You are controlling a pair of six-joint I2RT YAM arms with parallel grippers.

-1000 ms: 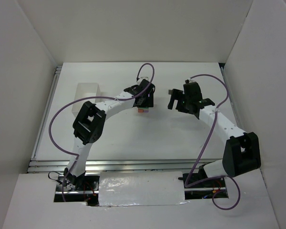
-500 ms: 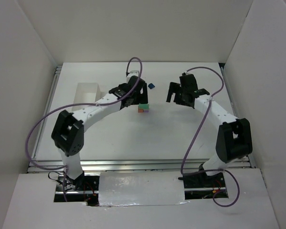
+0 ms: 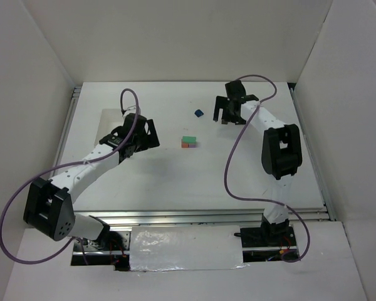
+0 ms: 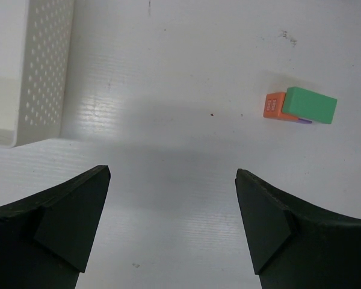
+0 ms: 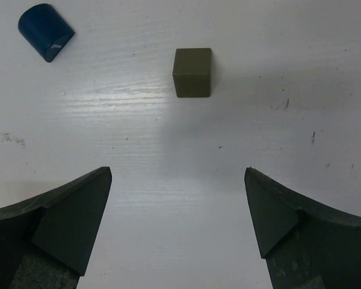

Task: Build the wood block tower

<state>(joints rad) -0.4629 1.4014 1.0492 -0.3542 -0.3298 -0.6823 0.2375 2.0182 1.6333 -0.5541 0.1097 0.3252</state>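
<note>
Withdrawn leftward from the painted wood block tower (image 3: 188,142), green on orange and purple, mid white table (image 3: 238,182), the left gripper (image 4: 171,180) is held wide open, empty. The next-block pick seems begun: the right gripper (image 5: 175,177), spread and empty, is not yet around the olive-grey wooden cube (image 5: 192,72).

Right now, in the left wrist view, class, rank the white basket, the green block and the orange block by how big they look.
1. white basket: largest, even though the frame cuts it off.
2. green block.
3. orange block: smallest showing, but the green block hides part of it, so this place is unsure.
</note>
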